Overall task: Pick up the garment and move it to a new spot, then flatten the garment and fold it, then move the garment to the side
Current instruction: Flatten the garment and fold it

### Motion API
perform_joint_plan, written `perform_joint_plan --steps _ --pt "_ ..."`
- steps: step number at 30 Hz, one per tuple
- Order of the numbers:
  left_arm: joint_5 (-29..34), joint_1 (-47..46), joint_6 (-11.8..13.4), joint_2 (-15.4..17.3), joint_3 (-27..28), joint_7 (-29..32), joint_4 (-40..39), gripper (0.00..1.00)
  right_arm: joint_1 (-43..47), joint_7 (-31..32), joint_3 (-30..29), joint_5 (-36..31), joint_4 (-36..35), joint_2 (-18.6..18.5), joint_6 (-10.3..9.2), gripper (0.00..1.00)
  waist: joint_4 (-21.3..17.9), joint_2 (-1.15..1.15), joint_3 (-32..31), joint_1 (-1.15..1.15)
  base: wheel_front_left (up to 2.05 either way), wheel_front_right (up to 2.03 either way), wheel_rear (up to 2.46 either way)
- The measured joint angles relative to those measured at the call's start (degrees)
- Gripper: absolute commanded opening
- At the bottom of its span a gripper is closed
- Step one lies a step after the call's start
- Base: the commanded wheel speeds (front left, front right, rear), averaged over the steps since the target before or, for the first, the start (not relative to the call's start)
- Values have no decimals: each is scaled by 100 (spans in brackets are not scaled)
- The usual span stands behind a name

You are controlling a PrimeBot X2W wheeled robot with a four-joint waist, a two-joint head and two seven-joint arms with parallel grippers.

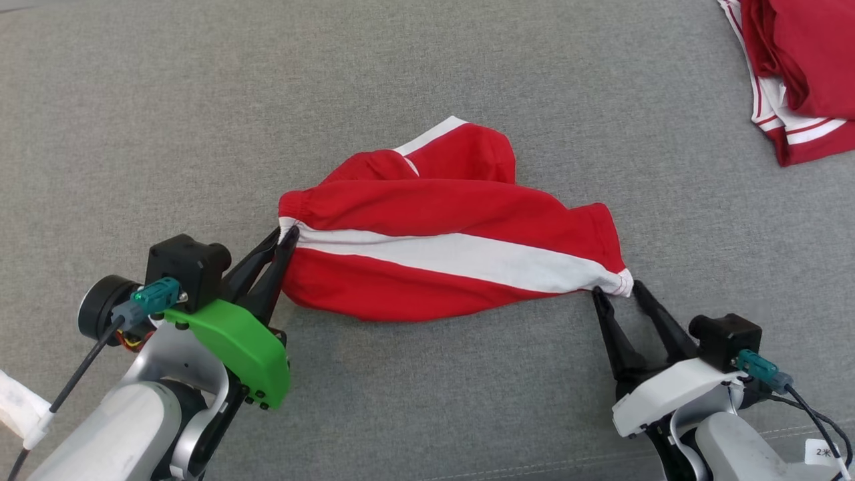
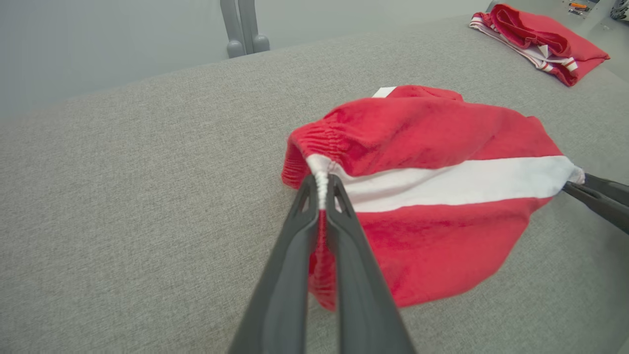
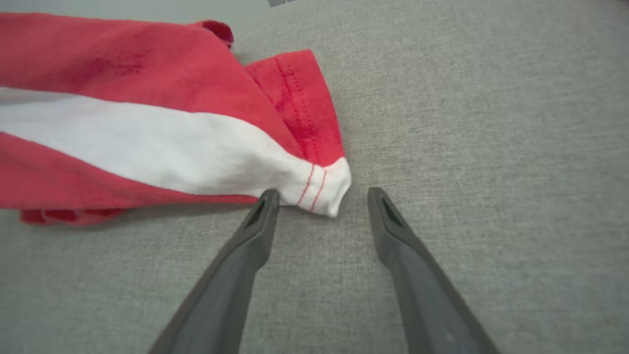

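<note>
Crumpled red shorts with a white side stripe [image 1: 441,254] lie on the grey fabric surface [image 1: 200,133]. The left gripper [image 1: 286,235] pinches the waistband. The right gripper [image 1: 617,290], spread, straddles the hem corner and should close well onto the cloth before pulling taut.

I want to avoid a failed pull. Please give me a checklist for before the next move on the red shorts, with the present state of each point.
1. Grip of the left gripper on the shorts: ok, fingers shut on the waistband.
2. Grip of the right gripper on the hem corner: not ok, fingers open.
3. Hem corner between the right fingers: ok, one finger on each side.
4. Shorts flat: not ok, bunched, with a fold at the back.
5. Second red garment apart from the shorts: ok.
6. Left grip holds both layers: cannot tell.
</note>
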Motion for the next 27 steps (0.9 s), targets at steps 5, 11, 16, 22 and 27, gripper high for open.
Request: perform_joint_plan --steps 5,11,16,22,27 --pt "-18 -7 -2 3 34 -25 81 0 -227 0 363 439 93 -186 0 0 -27 0 13 0 0 0 0" --pt "-439 -131 -190 -69 237 -34 45 0 -628 1 464 1334 -461 -610 -3 0 -145 0 7 0 0 0 0" --pt "-2229 -554 -699 -409 999 305 -68 0 -1283 1 334 2194 -1314 -1131 -4 0 -248 0 45 0 0 0 0" --pt "-3538 -2190 -922 -691 1596 1066 -19 0 -2718 1 427 2673 -1593 -2009 -4 0 -319 0 268 0 0 0 0" --pt "-3228 -3967 -1198 -1020 1518 1116 590 0 -4117 15 488 2783 -1056 -2513 -3 0 -369 0 555 0 0 0 0"
